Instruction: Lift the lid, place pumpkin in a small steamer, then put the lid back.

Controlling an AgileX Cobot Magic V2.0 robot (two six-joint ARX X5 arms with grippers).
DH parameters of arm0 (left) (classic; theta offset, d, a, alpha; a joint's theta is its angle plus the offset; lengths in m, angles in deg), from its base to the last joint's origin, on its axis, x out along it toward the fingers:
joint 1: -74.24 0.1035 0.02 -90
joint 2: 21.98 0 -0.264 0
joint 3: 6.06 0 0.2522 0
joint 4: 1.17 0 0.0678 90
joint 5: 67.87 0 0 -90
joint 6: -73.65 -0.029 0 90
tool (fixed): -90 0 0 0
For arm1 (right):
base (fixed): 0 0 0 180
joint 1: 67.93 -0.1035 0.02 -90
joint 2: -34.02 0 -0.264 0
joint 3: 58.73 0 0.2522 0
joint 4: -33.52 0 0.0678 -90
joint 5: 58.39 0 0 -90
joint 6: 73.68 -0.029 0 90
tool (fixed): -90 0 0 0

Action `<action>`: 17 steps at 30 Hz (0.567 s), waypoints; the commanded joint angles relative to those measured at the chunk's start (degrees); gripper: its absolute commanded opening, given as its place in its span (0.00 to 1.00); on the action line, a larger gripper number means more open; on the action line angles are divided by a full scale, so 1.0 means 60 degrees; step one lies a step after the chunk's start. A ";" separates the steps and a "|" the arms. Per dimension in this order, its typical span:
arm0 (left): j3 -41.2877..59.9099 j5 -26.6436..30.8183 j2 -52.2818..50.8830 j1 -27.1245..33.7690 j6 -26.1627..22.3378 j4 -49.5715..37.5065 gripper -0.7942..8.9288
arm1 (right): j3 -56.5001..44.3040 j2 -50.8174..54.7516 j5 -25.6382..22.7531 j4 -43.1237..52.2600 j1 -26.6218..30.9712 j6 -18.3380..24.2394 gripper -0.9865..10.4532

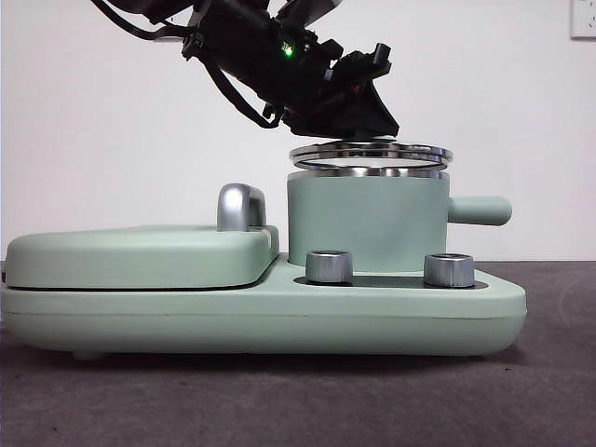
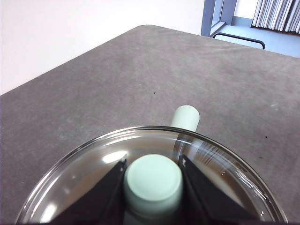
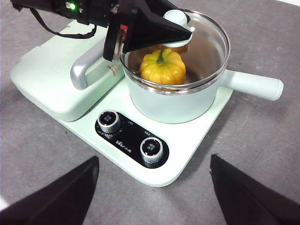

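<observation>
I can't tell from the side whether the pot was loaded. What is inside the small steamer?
The pumpkin sits inside the small steamer, seen through the lid held just above the rim by the left gripper. The pot floor beneath the pumpkin is hidden.

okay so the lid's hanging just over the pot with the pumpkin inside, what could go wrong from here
1. The lid sits slightly tilted above the small steamer, so lowered like this it may catch the rim and seat crooked.
2. The left gripper holds only the smooth knob; a slip could drop the glass onto the pumpkin.
</observation>
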 commanded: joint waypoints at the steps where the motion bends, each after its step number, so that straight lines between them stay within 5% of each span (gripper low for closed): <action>1: -0.0146 0.0000 -0.0066 -0.0033 -0.0120 -0.0277 0.09 | 0.0066 -0.0055 -0.0018 0.0073 -0.0062 0.0080 0.41; 17: -0.0142 0.0007 0.0189 0.0007 -0.0117 -0.0295 0.09 | 0.0066 -0.0055 -0.0069 0.0069 -0.0062 0.0080 0.41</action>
